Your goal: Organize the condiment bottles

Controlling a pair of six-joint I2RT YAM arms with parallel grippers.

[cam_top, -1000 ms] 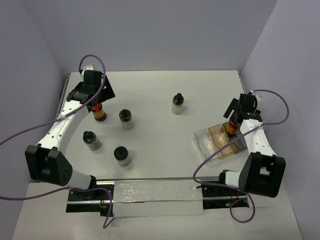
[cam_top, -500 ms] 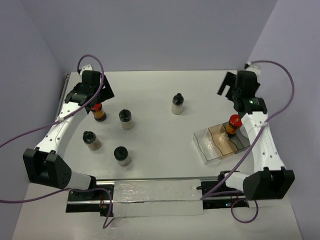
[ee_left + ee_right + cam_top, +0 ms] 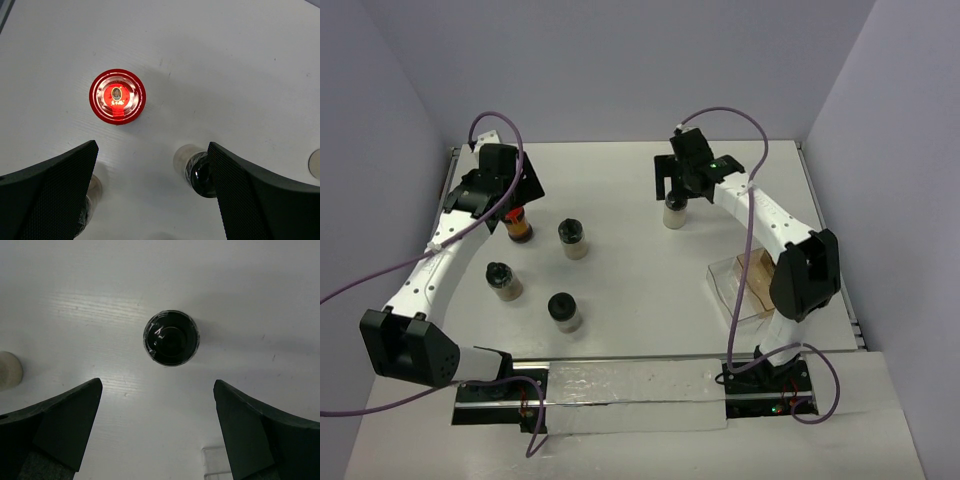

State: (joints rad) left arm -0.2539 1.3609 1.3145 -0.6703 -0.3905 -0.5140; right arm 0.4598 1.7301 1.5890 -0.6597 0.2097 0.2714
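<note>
A red-capped condiment bottle (image 3: 519, 224) (image 3: 117, 96) stands at the back left, and my left gripper (image 3: 511, 204) (image 3: 152, 150) hovers open just over it, touching nothing. Three black-capped bottles stand nearby (image 3: 573, 238) (image 3: 502, 280) (image 3: 564, 311); one of them (image 3: 199, 173) peeks out from behind a finger. At the back middle, my right gripper (image 3: 673, 192) (image 3: 157, 385) hangs open above another black-capped bottle (image 3: 674, 212) (image 3: 171, 338), its fingers apart from it.
The clear plastic tray (image 3: 732, 290) (image 3: 216, 460) lies at the right, partly hidden by my right arm's elbow. A whitish round thing (image 3: 9, 371) shows at the left edge of the right wrist view. Purple cables loop over both arms.
My right gripper let go of a red-capped bottle in the tray, then swung left to above the black-capped bottle at the back middle. The left arm barely moved.
</note>
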